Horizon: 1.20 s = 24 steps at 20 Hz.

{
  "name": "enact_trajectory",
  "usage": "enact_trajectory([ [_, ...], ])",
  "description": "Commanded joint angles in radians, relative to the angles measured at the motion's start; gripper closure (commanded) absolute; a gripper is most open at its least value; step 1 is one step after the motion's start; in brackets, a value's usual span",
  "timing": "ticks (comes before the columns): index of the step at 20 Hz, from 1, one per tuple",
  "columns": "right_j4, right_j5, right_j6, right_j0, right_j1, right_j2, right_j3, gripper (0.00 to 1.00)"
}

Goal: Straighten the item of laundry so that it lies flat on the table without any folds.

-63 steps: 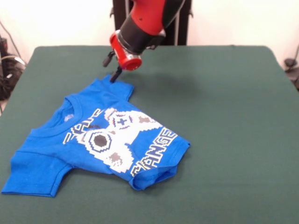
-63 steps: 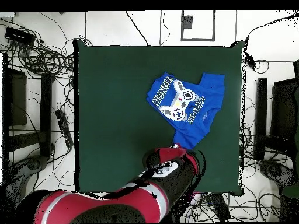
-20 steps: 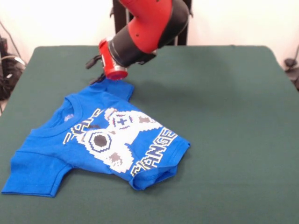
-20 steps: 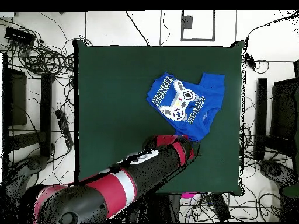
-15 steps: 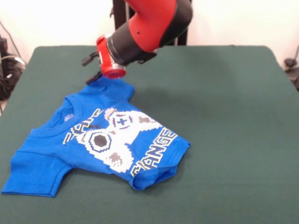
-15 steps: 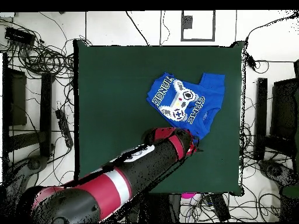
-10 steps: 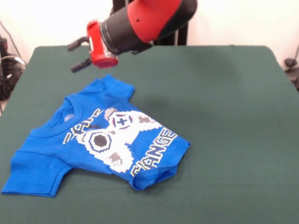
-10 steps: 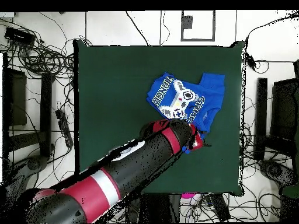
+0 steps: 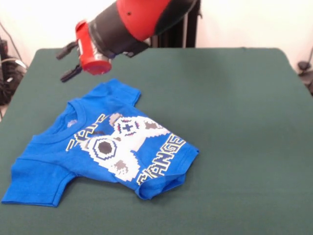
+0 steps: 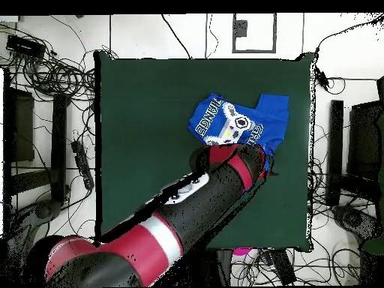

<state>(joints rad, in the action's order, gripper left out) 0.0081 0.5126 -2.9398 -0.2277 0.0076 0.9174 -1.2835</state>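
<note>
Nearest the front camera: T-shirt (image 9: 105, 147), bright blue, small, spread across the left half of the dark green desk (image 9: 234, 107), print side up. Near sleeve (image 9: 36, 178) flat, close to the front left edge. Hem (image 9: 164, 178) at the right rolled under itself, a thick doubled fold beneath the "GAME CHANGER" lettering. Far sleeve (image 9: 117, 93) flat but slightly rumpled, pointing toward the back of the desk.

Judged as thin, light, limp knit: no stiffness, likely to drape and bunch when lifted, likely to drag rather than slide freely on the felt-like top. No risk of breakage. Best taken by a pinch at an edge, through both layers where doubled. Most useful hold, by this view: the rolled hem corner at the right, drawn outward and away from the collar to unroll the fold. Low pull preferable, to avoid lifting the whole shirt.

Farther back: hand (image 9: 66, 61), above the desk just beyond the far sleeve, left of it, clear of the cloth. Two dark fingers (image 9: 71, 72) spread apart, nothing between them, nothing touched. In the overhead view, hand mostly hidden under the arm (image 10: 187, 206).
</note>
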Motion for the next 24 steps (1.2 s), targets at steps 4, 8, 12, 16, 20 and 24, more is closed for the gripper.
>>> enact_trajectory([
  [4, 0.044, -0.111, 0.022, 0.082, -0.056, -0.333, 0.077, 0.0],
  [8, 0.041, -0.074, -0.01, 0.068, -0.055, -0.325, 0.097, 0.0],
  [12, 0.035, -0.02, -0.033, 0.03, -0.063, -0.278, 0.112, 0.0],
  [16, 0.019, 0.03, -0.06, -0.027, -0.035, -0.176, 0.162, 0.0],
  [20, 0.043, 0.019, -0.078, -0.029, -0.024, -0.189, 0.187, 0.0],
  [24, 0.07, 0.047, -0.064, -0.001, -0.037, -0.241, 0.207, 0.0],
])
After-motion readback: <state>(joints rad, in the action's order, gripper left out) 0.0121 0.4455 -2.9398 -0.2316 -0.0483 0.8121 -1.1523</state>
